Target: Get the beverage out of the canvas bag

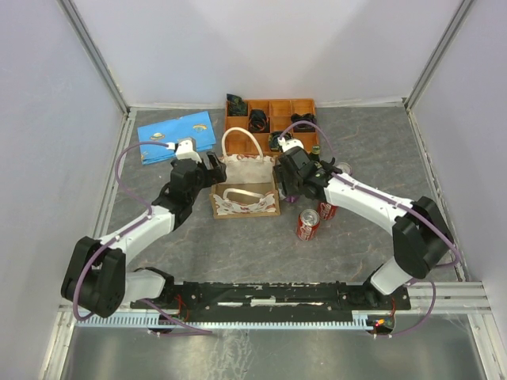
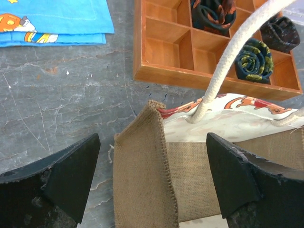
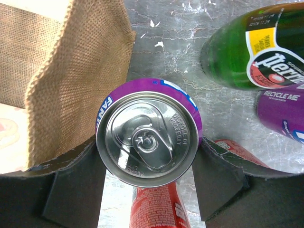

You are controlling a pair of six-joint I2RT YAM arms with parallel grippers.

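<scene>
A purple Fanta can [image 3: 148, 130] is gripped upright by the right tool [image 3: 148, 183], just outside the canvas bag [image 1: 242, 184] (burlap side wall seen at the can's left), over the desk [image 1: 238, 253]. Red cola cans [image 1: 308, 225] and a green Perrier bottle [image 3: 237, 47] are noted nearby. The left tool [image 2: 152, 185] is spread wide astride the bag's side edge.

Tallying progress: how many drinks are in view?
5: purple can in the right jaws, green bottle and second purple can beside it, two red cans nearer the bases. The bag may hide more.
</scene>
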